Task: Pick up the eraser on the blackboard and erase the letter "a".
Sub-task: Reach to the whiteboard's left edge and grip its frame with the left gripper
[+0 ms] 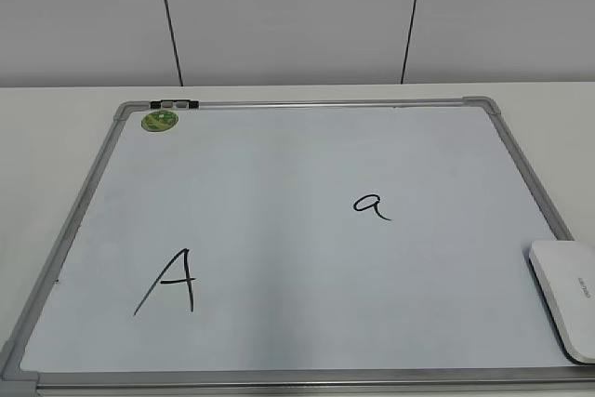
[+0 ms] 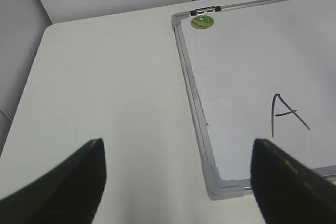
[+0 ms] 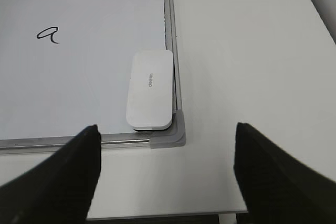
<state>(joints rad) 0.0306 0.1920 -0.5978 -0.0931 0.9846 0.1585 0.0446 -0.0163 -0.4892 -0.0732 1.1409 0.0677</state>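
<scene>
The blackboard (image 1: pixel 279 230) lies flat on the table, a pale board in a grey frame with a green sticker (image 1: pixel 159 121) at its far left corner. The small black letter "a" (image 1: pixel 370 205) is right of the middle; it also shows in the right wrist view (image 3: pixel 48 35). The white eraser (image 1: pixel 567 295) lies at the board's near right corner, also in the right wrist view (image 3: pixel 151 88). My right gripper (image 3: pixel 167 174) is open and empty, above the table just short of that corner. My left gripper (image 2: pixel 178 179) is open and empty by the board's near left corner.
A large capital "A" (image 1: pixel 170 282) is at the board's near left, also in the left wrist view (image 2: pixel 286 114). A black clip (image 1: pixel 174 102) sits on the far frame. White table (image 2: pixel 105 87) surrounds the board; its front edge (image 3: pixel 168 214) is below my right gripper.
</scene>
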